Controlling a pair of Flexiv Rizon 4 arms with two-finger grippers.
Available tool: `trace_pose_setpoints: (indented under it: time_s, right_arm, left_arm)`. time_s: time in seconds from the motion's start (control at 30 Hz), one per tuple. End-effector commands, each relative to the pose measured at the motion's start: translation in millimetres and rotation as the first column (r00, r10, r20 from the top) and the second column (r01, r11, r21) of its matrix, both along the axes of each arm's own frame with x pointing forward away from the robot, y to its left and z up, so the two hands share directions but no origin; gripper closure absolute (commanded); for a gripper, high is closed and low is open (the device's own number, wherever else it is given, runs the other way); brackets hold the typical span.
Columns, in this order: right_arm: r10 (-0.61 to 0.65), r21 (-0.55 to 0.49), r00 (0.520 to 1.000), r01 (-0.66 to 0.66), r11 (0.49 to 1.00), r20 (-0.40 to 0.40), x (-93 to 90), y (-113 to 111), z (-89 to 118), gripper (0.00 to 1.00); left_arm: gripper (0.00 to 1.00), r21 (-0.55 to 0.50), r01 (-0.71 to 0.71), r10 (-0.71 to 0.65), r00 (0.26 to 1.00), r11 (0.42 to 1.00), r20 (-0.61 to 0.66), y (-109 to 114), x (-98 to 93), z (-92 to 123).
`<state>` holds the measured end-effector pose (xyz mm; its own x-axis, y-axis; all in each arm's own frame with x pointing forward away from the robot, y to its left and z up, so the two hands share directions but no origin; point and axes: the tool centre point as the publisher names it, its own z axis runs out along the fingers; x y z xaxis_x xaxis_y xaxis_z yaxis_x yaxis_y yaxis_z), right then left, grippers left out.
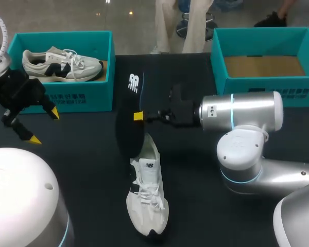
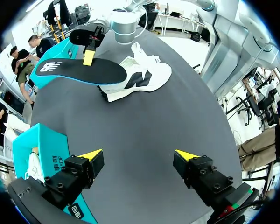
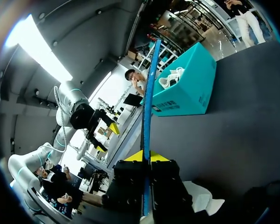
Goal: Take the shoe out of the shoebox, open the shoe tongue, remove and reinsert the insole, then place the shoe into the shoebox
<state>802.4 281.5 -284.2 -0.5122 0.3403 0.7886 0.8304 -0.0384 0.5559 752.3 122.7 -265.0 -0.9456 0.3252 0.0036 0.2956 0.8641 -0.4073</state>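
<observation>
My right gripper is clenched on the insole, held edge-on with one end by the opening of the shoe, which lies on the table between the two boxes. My left gripper hangs released, well apart. Recommended: feed the insole's toe end in first at a shallow angle, bracing the shoe with the idle gripper so it does not skid.

The insole hides one end of the shoe in the head view.
</observation>
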Motion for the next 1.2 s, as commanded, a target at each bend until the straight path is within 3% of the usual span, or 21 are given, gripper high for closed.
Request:
trace_pose_setpoints:
  time_s: [0.03, 0.63, 1.2]
  right_arm:
    - [-0.014, 0.012, 1.0, 0.014, 1.0, 0.003, -3.7, 0, -3, 1.0]
    - [-0.022, 0.038, 1.0, 0.022, 0.999, -0.015, -6.8, -6, -15, 1.0]
    - [-0.045, 0.039, 0.999, 0.045, 0.998, 0.0, 1.9, -23, -6, 1.0]
  left_arm:
    - [0.0, 0.002, 0.0, 0.0, 1.0, 1.0, 0.001, 1, -0.7, 0]
    - [0.0, 0.002, 0.0, 0.0, 1.0, 1.0, 0.001, 1, -0.7, 0]
    - [0.0, 0.002, 0.0, 0.0, 1.0, 1.0, 0.001, 1, -0.7, 0]
